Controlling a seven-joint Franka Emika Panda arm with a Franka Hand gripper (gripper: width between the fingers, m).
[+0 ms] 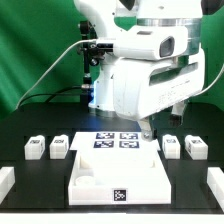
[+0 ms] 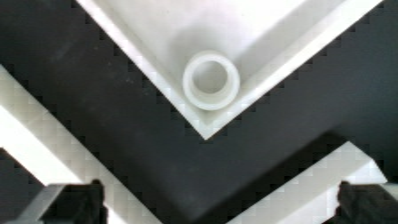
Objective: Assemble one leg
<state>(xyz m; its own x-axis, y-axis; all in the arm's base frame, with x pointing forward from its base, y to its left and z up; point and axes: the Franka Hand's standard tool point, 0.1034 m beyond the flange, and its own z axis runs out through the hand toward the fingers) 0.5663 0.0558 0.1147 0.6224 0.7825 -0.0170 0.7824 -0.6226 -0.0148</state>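
Observation:
Four small white legs stand in pairs on the black table: two at the exterior view's left (image 1: pixel 35 148) (image 1: pixel 60 146) and two at its right (image 1: pixel 171 145) (image 1: pixel 195 147). The large white tray-like piece (image 1: pixel 115 178) lies at the front middle with a tag on its front wall. My gripper (image 1: pixel 148 129) hangs in the air near the tray's front right corner. In the wrist view the gripper (image 2: pixel 217 206) is open and empty. Its dark fingertips (image 2: pixel 71 205) stand wide apart, above a corner of the tray that holds a round socket (image 2: pixel 212 80). No leg shows in the wrist view.
The marker board (image 1: pixel 115 140) lies flat just behind the tray. White blocks sit at the table's front left (image 1: pixel 5 180) and front right (image 1: pixel 214 180) edges. The arm's bulky white body fills the upper middle of the exterior view.

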